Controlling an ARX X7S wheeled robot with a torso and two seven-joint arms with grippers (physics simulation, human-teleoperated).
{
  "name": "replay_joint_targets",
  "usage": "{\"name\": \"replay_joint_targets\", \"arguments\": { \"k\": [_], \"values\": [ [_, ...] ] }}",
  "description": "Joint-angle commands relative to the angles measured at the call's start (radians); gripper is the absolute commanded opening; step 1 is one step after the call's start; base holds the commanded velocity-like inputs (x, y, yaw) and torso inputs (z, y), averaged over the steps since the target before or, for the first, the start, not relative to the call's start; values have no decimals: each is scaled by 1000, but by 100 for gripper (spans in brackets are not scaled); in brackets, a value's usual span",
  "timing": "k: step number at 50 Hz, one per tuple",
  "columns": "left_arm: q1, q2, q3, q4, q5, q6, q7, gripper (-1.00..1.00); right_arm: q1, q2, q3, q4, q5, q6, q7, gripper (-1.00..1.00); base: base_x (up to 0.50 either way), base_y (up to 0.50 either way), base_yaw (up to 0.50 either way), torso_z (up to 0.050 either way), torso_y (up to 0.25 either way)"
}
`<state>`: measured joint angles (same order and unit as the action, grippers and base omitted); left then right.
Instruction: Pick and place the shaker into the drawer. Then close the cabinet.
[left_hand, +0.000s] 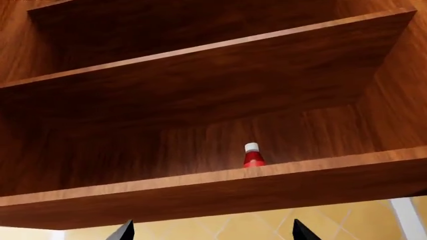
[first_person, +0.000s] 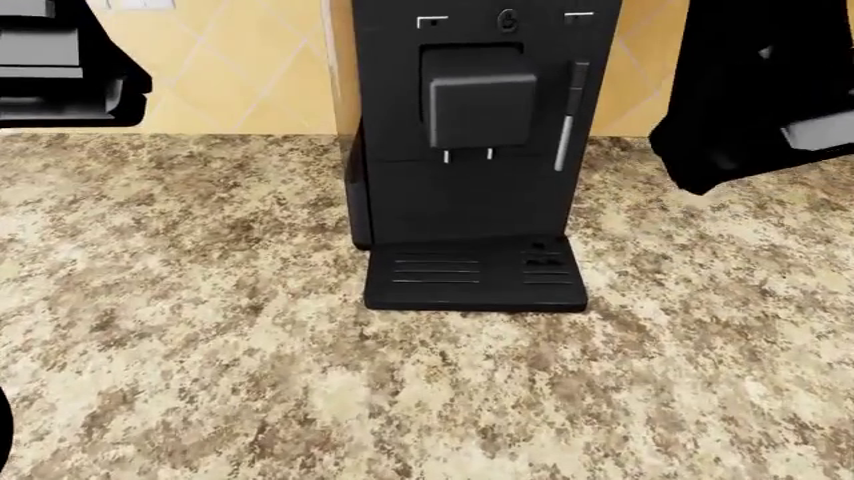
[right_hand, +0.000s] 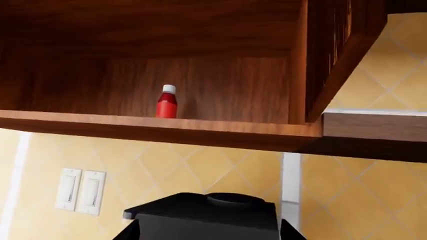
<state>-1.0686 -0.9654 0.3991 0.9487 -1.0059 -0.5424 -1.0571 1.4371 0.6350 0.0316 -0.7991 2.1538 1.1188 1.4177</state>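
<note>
Speckled beige granite top (first_person: 200, 330), shaker in sight

Black coffee machine (first_person: 481, 150) stands on it. Left gripper (left_hand: 212, 231) tips spread apart, holding nothing; right gripper's tips spread apart too.

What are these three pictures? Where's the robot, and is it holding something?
The robot is taking the pictures itself. One camera sits on its head, looking down at a speckled countertop with a black coffee machine. The dark shapes in the top corners are its two arms. The other two cameras ride near its wrists and look up at wooden shelves, where a small red shaker with a white cap stands. Two black tips of the left tool peek in, spread apart. Nothing is held there. The right tool is spread open too.
</note>
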Motion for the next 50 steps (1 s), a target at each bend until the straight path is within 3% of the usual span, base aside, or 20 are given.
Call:
{"name": "replay_joint_targets", "arguments": {
  "k": [1, 11, 23, 29, 36, 50],
  "values": [
    [-10, -7, -3, 6, -10, -4, -8, 100, 3, 37, -10, 22, 8, -40, 27, 100, 0, 0, 0, 0, 0],
    [-40, -1, 4, 11, -24, -24, -18, 100, 8, 114, 97, 52, 88, -137, 27, 100, 0, 0, 0, 0, 0],
    [-68, 21, 25, -1, -18, -43, -17, 100, 60, 212, 169, 179, 123, -143, -45, 100, 0, 0, 0, 0, 0],
    [-74, 16, 21, -3, -27, -43, -19, 100, 186, 250, 99, 258, 133, -147, -43, 100, 0, 0, 0, 0, 0],
    [-82, 9, 14, 0, -39, -44, -24, 100, 405, 290, -90, 368, 157, -87, -9, 100, 0, 0, 0, 0, 0],
    [-90, 7, 18, 3, -44, -48, -28, 100, 419, 310, -127, 467, 257, -102, -53, 100, 0, 0, 0, 0, 0]
  ]
}}
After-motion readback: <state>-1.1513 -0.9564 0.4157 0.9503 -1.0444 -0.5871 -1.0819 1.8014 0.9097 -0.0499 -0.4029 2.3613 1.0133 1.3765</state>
